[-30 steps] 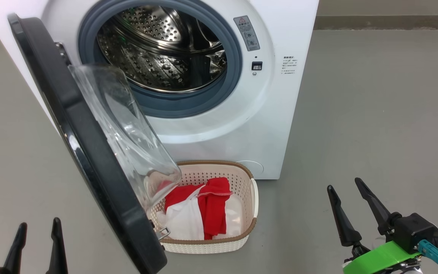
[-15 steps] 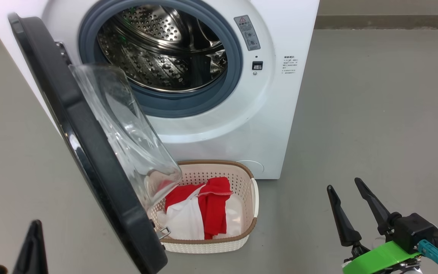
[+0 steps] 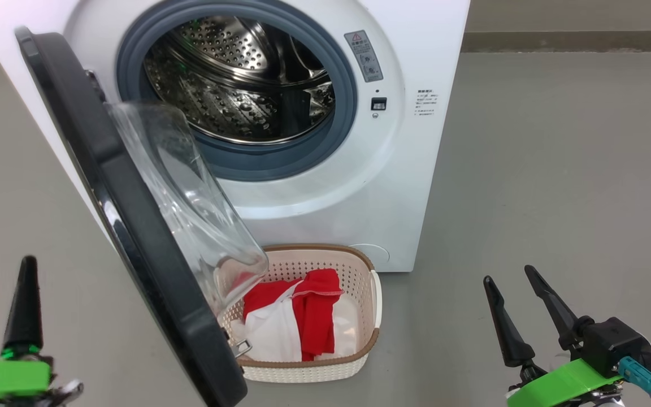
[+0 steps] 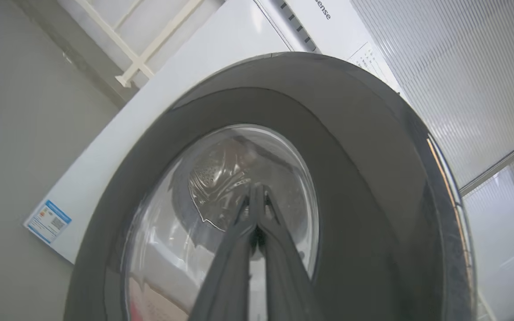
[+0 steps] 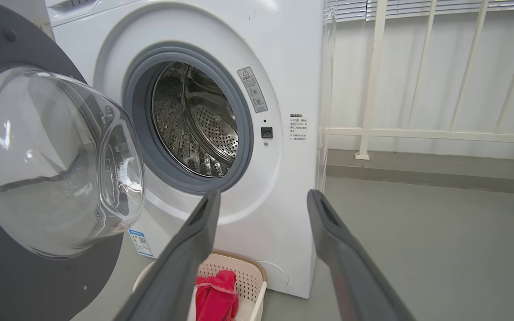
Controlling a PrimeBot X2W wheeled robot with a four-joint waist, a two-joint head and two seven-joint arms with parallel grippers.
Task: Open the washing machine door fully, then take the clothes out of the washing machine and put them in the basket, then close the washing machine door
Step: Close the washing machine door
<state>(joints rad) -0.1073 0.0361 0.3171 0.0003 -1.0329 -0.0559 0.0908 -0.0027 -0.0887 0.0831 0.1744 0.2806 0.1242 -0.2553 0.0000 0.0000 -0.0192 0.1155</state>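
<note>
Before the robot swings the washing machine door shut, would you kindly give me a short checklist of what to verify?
1. Drum emptied: ok, no garment visible inside.
2. Clothes in the basket: ok.
3. Left gripper shut and pointing at the outer face of the washing machine door: ok.
4. Right gripper open and off to the side, apart from the door: ok.
5. Door's lower edge clears the basket rim when it swings: cannot tell.

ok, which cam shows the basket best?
Head view: basket from above, nearly whole, clothes inside, door hiding one corner. Right wrist view catches a slice at the bottom edge. Left wrist: maybe a blur through door glass.
</note>
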